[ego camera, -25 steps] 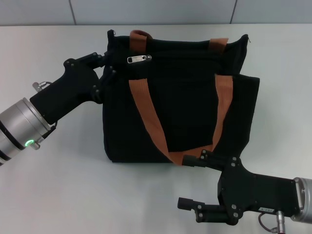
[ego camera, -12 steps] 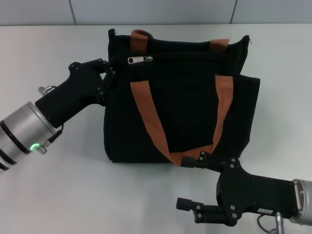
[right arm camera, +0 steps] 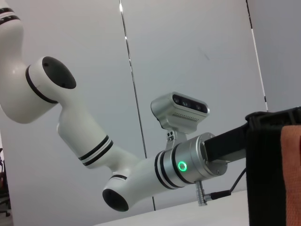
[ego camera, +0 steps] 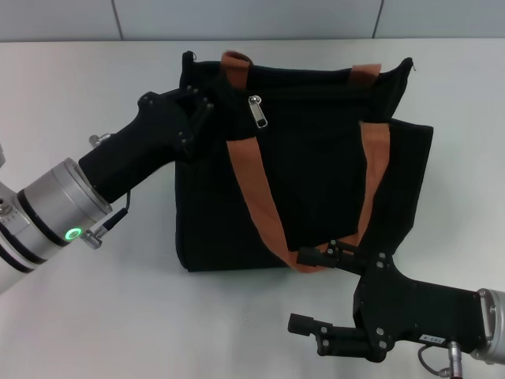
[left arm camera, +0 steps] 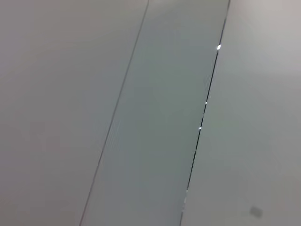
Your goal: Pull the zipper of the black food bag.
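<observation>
The black food bag (ego camera: 308,166) stands on the white table (ego camera: 87,316) in the head view, with two orange-brown straps (ego camera: 251,189) down its front. The silver zipper pull (ego camera: 258,112) hangs at a slant on the top zip track, just right of the left strap. My left gripper (ego camera: 207,106) grips the bag's top left corner, a little left of the pull. My right gripper (ego camera: 312,290) is open near the table's front edge, its upper finger (ego camera: 316,257) at the strap loop by the bag's bottom edge. The bag's side (right arm camera: 265,169) also shows in the right wrist view.
A grey panelled wall (ego camera: 252,20) runs behind the table. The left wrist view shows only wall panels (left arm camera: 155,117). The right wrist view shows my left arm (right arm camera: 141,174) reaching to the bag.
My left gripper moved right along the bag's top edge. The zipper pull shifted right and swung from lying flat to hanging slanted. The bag's top slid slightly right. The right arm stayed.
</observation>
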Controlling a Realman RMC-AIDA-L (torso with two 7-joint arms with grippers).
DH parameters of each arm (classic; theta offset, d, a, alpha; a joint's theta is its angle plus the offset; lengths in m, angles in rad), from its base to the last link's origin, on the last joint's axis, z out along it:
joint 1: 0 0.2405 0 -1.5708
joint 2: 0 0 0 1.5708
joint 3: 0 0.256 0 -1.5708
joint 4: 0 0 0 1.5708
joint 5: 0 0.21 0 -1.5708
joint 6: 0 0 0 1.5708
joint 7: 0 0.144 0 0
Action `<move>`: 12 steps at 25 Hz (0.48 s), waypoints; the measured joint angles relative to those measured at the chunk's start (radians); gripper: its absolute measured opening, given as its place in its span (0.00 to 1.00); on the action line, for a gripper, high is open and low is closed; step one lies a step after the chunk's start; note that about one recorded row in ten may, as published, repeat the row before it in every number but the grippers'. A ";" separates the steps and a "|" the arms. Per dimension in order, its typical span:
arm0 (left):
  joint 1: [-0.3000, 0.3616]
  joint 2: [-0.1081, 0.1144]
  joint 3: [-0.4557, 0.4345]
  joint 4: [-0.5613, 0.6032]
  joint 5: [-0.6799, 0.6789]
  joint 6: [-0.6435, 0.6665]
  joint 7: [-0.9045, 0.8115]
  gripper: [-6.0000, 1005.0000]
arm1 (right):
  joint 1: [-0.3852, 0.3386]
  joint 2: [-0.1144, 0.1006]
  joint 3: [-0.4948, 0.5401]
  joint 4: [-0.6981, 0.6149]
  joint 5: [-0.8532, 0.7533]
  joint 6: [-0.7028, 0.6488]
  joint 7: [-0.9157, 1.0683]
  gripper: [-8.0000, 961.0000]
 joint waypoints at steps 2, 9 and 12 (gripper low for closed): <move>0.013 0.001 -0.019 -0.001 -0.010 -0.012 -0.007 0.03 | 0.000 0.001 0.001 0.000 0.000 0.000 0.000 0.82; 0.040 0.006 -0.053 0.004 -0.015 -0.019 -0.041 0.03 | -0.009 -0.002 0.067 0.010 0.002 -0.052 0.001 0.82; 0.036 0.005 -0.049 0.001 -0.009 -0.018 -0.037 0.04 | -0.017 -0.003 0.107 0.011 0.002 -0.086 -0.001 0.82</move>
